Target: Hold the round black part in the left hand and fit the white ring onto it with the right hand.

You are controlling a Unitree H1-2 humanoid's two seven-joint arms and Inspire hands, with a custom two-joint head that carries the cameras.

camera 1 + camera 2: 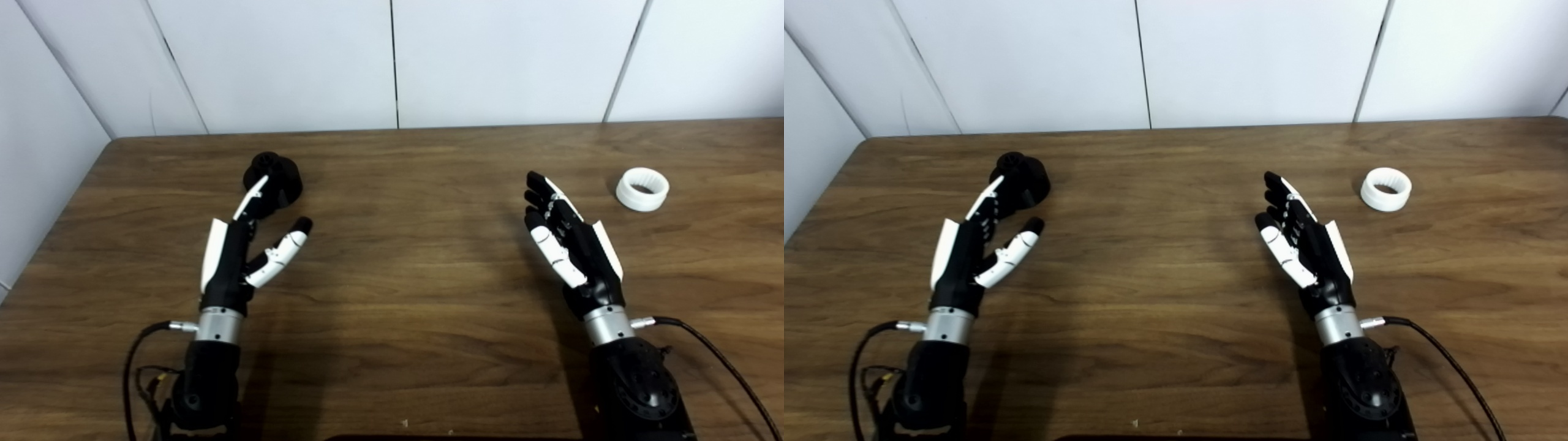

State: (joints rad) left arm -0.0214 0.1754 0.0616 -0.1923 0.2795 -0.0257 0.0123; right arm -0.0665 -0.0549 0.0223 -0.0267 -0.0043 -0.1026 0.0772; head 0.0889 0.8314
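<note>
Your left hand (236, 257) is stretched out, palm inward, fingers (252, 197) released and spread from the thumb, tips over the near side of the black part (277, 174); you cannot tell if they touch it. The part is on the surface (416, 275) near the far left corner. Your right hand (569, 245) is also released, holding nothing. The ring (642, 189) lies to its right, apart, with free room between the hands.

The table (429, 275) is dark wood-grain with a soft sheen; the white ring (642, 189) on it looks matt plastic, ribbed inside.
</note>
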